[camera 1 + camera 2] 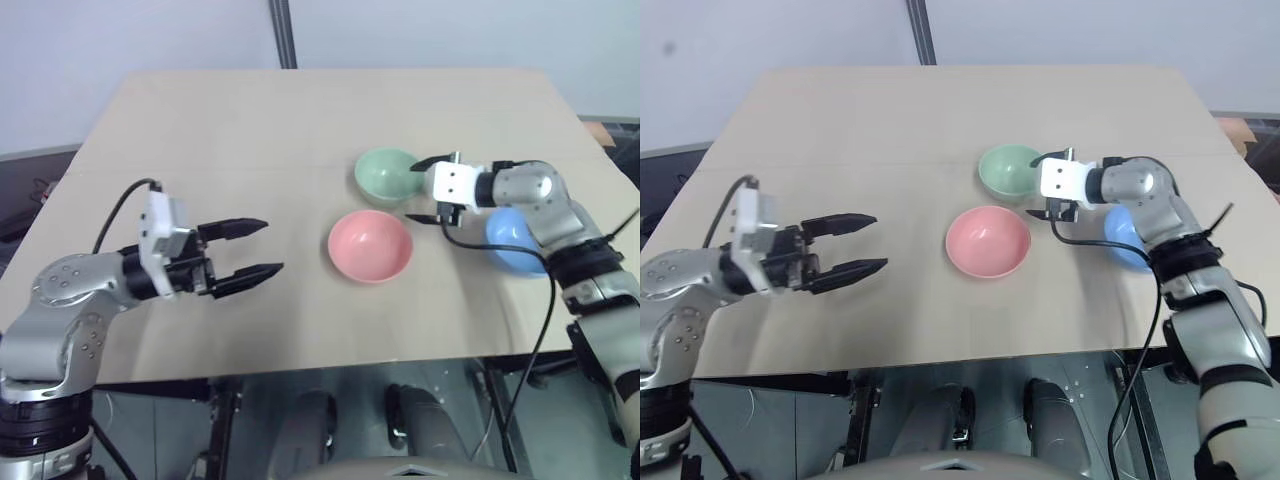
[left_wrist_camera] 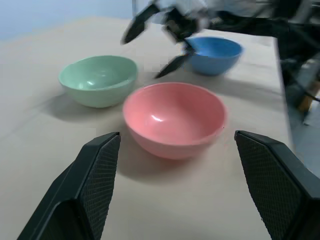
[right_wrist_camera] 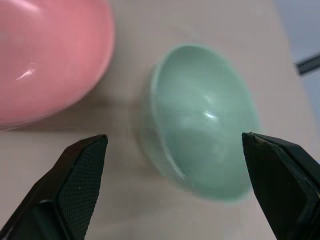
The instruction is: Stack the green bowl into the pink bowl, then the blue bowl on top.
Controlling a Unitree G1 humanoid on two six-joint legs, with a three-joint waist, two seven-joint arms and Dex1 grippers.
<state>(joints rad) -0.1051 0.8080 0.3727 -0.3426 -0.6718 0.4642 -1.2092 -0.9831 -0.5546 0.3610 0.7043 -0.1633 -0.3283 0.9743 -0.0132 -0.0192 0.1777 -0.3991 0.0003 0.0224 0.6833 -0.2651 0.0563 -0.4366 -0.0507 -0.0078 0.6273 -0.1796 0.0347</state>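
The green bowl [image 1: 385, 175] stands upright on the table at the back, with the pink bowl [image 1: 370, 245] just in front of it and the blue bowl [image 1: 515, 240] to the right, partly hidden by my right arm. All three are empty and apart. My right gripper [image 1: 416, 190] is open, its fingers pointing left at the green bowl's right side, one above the rim and one lower near the table. In the right wrist view the green bowl [image 3: 205, 120] lies between the spread fingers. My left gripper [image 1: 270, 247] is open and empty, left of the pink bowl [image 2: 172, 117] and facing it.
The bowls sit on a light wooden table [image 1: 250, 130]. Its front edge [image 1: 300, 368] runs some way below the bowls and its right edge passes near the blue bowl. A black cable [image 1: 545, 320] hangs from my right arm. A dark pole [image 1: 283, 35] rises behind the table.
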